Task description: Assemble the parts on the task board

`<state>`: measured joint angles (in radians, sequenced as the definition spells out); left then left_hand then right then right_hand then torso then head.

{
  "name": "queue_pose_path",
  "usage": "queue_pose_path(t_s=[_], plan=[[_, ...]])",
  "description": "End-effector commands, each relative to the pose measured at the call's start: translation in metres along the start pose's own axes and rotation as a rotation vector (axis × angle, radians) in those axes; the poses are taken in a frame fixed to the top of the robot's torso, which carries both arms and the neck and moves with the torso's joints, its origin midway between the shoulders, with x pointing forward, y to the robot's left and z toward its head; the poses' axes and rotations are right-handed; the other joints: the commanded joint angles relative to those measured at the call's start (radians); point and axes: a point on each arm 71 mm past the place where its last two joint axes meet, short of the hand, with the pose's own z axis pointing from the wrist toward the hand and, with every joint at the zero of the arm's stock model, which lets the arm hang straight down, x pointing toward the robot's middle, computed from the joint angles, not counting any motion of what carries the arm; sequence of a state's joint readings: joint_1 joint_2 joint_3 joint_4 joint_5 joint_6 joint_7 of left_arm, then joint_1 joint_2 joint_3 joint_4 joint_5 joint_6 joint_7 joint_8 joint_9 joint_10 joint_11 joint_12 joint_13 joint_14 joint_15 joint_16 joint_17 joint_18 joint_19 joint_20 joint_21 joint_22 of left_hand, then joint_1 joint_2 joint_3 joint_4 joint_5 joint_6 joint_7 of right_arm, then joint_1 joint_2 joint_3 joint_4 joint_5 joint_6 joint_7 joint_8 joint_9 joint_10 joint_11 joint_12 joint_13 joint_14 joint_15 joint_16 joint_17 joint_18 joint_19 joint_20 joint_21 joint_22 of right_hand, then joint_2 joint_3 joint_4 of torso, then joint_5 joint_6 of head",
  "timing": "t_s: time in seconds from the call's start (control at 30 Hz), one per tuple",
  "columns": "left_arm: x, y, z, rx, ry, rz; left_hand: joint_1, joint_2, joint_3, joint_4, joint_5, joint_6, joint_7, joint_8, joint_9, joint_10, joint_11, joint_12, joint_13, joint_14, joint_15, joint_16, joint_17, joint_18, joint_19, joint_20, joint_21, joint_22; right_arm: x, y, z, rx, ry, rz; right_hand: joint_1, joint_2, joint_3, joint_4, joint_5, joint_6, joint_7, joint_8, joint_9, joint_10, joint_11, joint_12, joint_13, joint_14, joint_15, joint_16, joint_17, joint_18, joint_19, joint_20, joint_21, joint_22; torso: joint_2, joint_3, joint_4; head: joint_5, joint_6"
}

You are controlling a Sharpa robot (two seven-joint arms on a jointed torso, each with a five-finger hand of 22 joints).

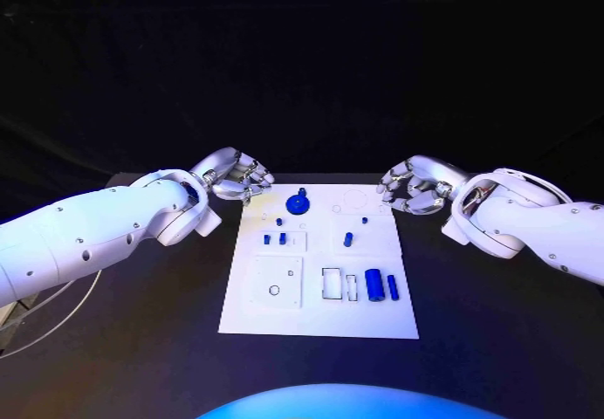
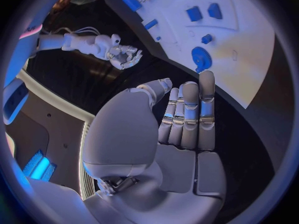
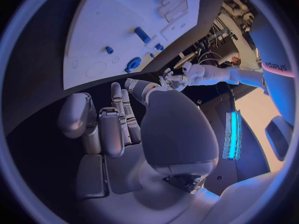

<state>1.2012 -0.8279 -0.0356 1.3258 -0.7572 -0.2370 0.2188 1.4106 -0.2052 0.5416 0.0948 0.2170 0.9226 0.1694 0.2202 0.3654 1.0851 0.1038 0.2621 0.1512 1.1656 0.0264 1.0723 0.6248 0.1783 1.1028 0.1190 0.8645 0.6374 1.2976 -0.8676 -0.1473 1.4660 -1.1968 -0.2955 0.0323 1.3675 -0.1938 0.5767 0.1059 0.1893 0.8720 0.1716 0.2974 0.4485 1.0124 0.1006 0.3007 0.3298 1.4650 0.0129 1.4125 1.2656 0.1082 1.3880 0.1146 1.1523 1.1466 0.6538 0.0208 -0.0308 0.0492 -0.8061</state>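
Head view: one task board (image 1: 252, 319), eight blue parts (image 1: 374, 282), two empty, spread robot hands (image 1: 239, 177).

2 glossy white arms (small dark screws dot them) end in silver hands, the left hand (image 1: 236, 177) and right hand (image 1: 413, 187).

Right robot hand (image 3: 124, 129) empty, fingers apart, near task board (image 3: 99, 35), blue parts (image 3: 142, 34)
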Motion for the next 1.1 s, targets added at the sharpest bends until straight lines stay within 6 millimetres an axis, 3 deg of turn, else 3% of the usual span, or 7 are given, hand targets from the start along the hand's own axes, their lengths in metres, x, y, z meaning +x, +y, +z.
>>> queue_pose_path(t_s=[0.03,0.2,0.3,0.63,0.87,1.0,1.1], plan=[[-0.006,-0.006,-0.006,0.050,-0.101,-0.330,0.011,0.007,0.001,-0.005,0.005,0.007,-0.004,0.008,0.001,0.027,-0.009,0.028,0.012,0.000,-0.009,-0.006,-0.005,0.009,0.002,-0.013,-0.007,-0.004,0.007,0.002,0.003,0.024,0.075,-0.280,-0.006,-0.010,-0.001,-0.007,-0.008,0.008,0.000,-0.008,-0.002,0.008,-0.001,-0.015,-0.016,0.035,0.002,0.000,-0.003,-0.008,0.008,-0.001,0.011,0.010,0.003,-0.0013,-0.0054,-0.004,0.007],[-0.003,-0.012,-0.014,0.072,-0.109,-0.499,0.006,0.012,-0.009,-0.004,0.004,0.027,-0.010,0.022,0.007,0.026,-0.015,0.053,0.026,-0.007,-0.013,-0.011,-0.011,0.007,0.003,-0.019,-0.019,-0.012,0.013,0.010,0.008,0.020,0.071,-0.377,-0.013,-0.017,-0.001,-0.009,-0.012,0.009,0.001,-0.017,-0.007,0.007,0.002,-0.039,-0.039,0.035,0.004,-0.003,-0.012,-0.010,0.013,0.000,0.020,0.020,0.002,-0.0051,-0.0053,-0.012,0.005],[-0.001,-0.015,-0.018,0.084,-0.106,-0.554,0.005,0.014,-0.013,-0.004,0.004,0.029,-0.012,0.025,0.008,0.027,-0.018,0.065,0.033,-0.010,-0.015,-0.011,-0.013,0.007,0.003,-0.021,-0.024,-0.015,0.015,0.015,0.011,0.017,0.059,-0.406,-0.015,-0.022,0.000,-0.011,-0.013,0.004,0.006,-0.027,-0.011,0.007,0.006,-0.054,-0.055,0.036,0.008,-0.003,-0.013,-0.011,0.015,0.002,0.022,0.023,0.002,-0.0055,-0.0040,-0.013,0.005],[0.006,-0.025,-0.024,0.109,-0.095,-0.658,0.000,0.013,-0.021,-0.001,0.003,0.031,-0.014,0.029,0.009,0.023,-0.019,0.077,0.039,-0.015,-0.015,-0.013,-0.015,0.007,0.001,-0.021,-0.031,-0.019,0.034,0.025,0.023,0.001,0.077,-0.438,-0.014,-0.027,0.002,-0.018,-0.016,-0.004,0.015,-0.042,-0.018,0.006,0.014,-0.073,-0.075,0.038,0.013,-0.001,-0.012,-0.012,0.017,0.007,0.025,0.027,0.003,-0.0037,-0.0050,-0.019,0.001],[0.010,-0.029,-0.026,0.119,-0.087,-0.675,-0.002,0.012,-0.025,-0.001,0.003,0.031,-0.014,0.030,0.010,0.020,-0.019,0.083,0.043,-0.019,-0.015,-0.014,-0.016,0.007,0.001,-0.021,-0.035,-0.022,0.047,0.026,0.028,-0.003,0.096,-0.446,-0.014,-0.030,0.002,-0.021,-0.017,-0.008,0.018,-0.047,-0.020,0.004,0.016,-0.079,-0.082,0.037,0.015,-0.001,-0.013,-0.012,0.016,0.009,0.025,0.027,0.003,-0.0009,-0.0032,-0.014,0.001],[0.011,-0.031,-0.027,0.122,-0.083,-0.680,-0.002,0.012,-0.025,-0.001,0.003,0.031,-0.014,0.030,0.010,0.020,-0.019,0.083,0.043,-0.019,-0.015,-0.014,-0.016,0.007,0.001,-0.021,-0.035,-0.022,0.052,0.027,0.031,-0.005,0.103,-0.448,-0.014,-0.030,0.002,-0.022,-0.017,-0.009,0.019,-0.049,-0.021,0.002,0.017,-0.082,-0.084,0.037,0.016,-0.001,-0.014,-0.012,0.016,0.009,0.025,0.027,0.003,-0.0021,-0.0046,-0.011,-0.002],[0.012,-0.032,-0.027,0.123,-0.080,-0.682,-0.002,0.012,-0.025,-0.001,0.003,0.031,-0.015,0.031,0.010,0.019,-0.019,0.084,0.043,-0.019,-0.016,-0.014,-0.017,0.007,0.001,-0.021,-0.036,-0.022,0.055,0.028,0.032,-0.009,0.108,-0.447,-0.014,-0.030,0.003,-0.023,-0.017,-0.009,0.019,-0.049,-0.021,0.003,0.017,-0.082,-0.085,0.037,0.016,-0.001,-0.014,-0.012,0.016,0.009,0.025,0.027,0.003,-0.0008,-0.0044,-0.010,-0.004]])
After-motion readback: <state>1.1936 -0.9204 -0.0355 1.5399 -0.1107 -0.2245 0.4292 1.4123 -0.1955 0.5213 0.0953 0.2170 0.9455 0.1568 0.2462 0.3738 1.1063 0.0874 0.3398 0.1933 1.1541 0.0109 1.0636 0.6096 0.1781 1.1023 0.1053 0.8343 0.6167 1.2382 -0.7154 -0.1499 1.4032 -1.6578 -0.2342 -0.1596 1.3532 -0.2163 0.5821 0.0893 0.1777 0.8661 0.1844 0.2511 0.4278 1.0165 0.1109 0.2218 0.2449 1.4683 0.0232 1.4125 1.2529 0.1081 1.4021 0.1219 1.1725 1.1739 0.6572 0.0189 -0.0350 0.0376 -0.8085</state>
